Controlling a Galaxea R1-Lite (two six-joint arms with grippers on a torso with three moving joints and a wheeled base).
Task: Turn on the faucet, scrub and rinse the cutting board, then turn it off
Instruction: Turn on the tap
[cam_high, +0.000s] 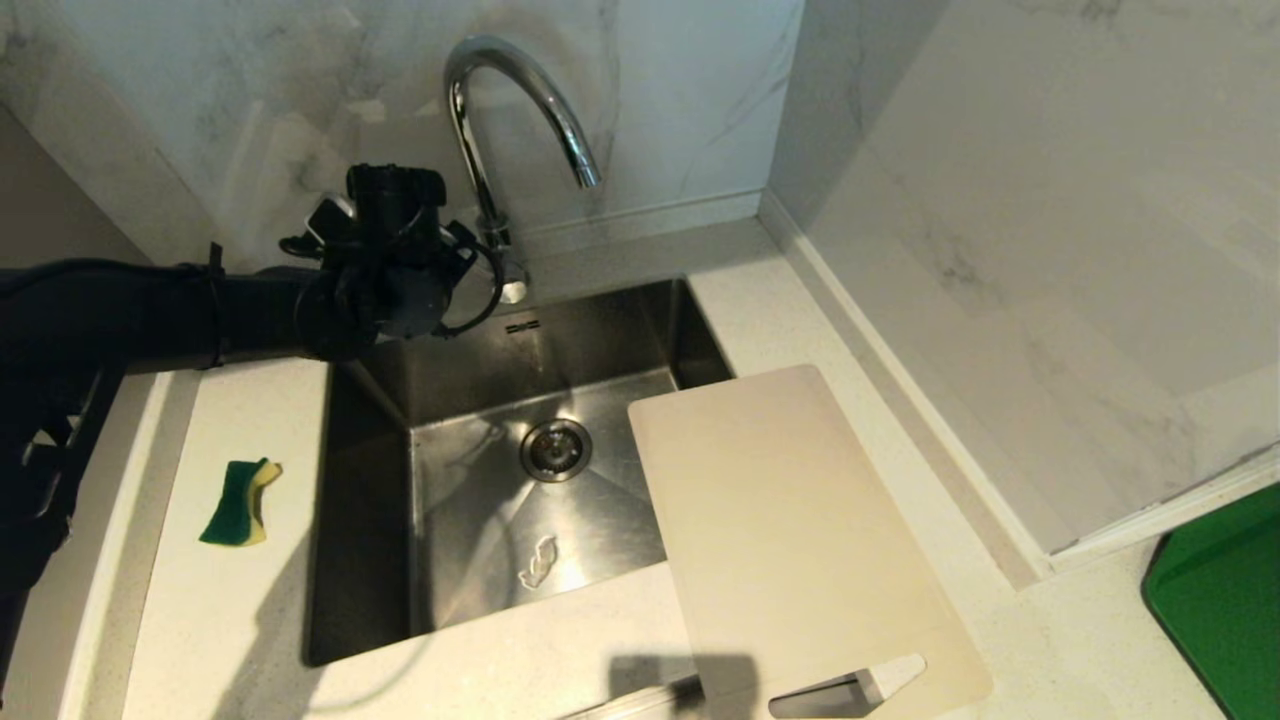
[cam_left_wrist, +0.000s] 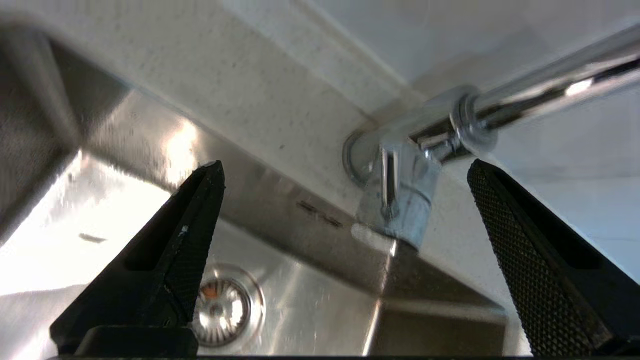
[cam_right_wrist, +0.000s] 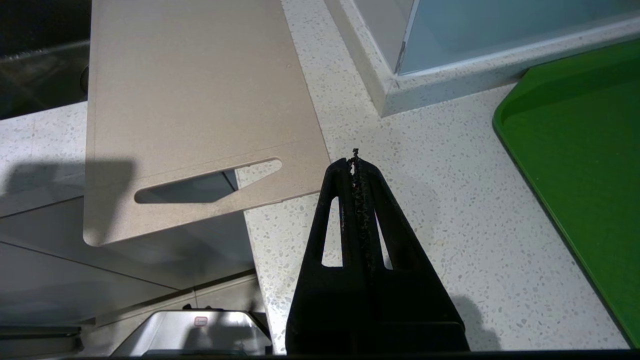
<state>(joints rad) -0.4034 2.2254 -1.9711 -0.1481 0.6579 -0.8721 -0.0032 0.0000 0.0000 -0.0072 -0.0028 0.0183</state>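
The hard, shiny, slippery faucet (cam_high: 520, 120) is best pushed at its small lever (cam_left_wrist: 387, 187), which is faced by the wide-open, empty left gripper (cam_left_wrist: 345, 175), while the right gripper (cam_right_wrist: 356, 162) is kept clenched shut.

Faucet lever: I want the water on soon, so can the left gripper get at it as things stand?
Probably yes. The left gripper hangs open right by the faucet base, its lever showing between the spread fingers with nothing in the way.

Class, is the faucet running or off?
Off. No stream falls from the faucet spout, and the sink basin around the drain shows no flowing water.
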